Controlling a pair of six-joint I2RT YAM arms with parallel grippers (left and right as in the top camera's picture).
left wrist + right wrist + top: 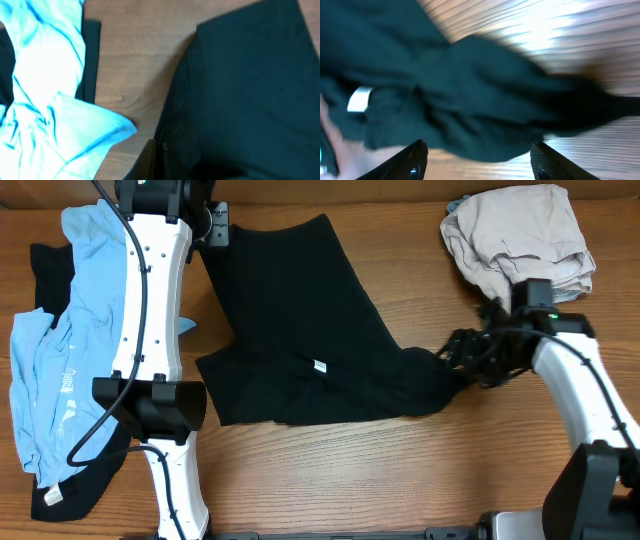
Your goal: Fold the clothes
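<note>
1. A plain black short-sleeved cloth shirt (300, 330) lies near the middle of the brown wooden counter (400, 470). Its far-left part is fairly flat and its right end is gathered into a bunch. A small white tag (320, 366) faces up near the shirt's middle.
2. The left hand (218, 228) sits at the far-left corner of the shirt with its fingers together. Cloth is pinched between them, and the left wrist view shows the shirt's edge beside bare wood and the light blue garment.
3. The right hand (477, 145) is at the bunched right end with its fingers apart. The crumpled cloth lies just ahead of them and nothing is clamped.
4. Other garments lie nearby. A crumpled light blue cloth garment (70, 360) lies over a second black garment (45, 265) at the left edge. A heaped beige cloth garment (520, 240) sits at the far-right corner, apart from the shirt.
5. The step in hand is judged to be spreading the shirt flat ahead of the first fold. No fold shows yet, so the task looks to be at an early stage.
6. The next move calls for the right hand to close on one edge of the bunch. It would then draw that edge away from the left hand, which anchors its corner, so that the wrinkles pull out. Catching several layers at once would keep the bunch.
</note>
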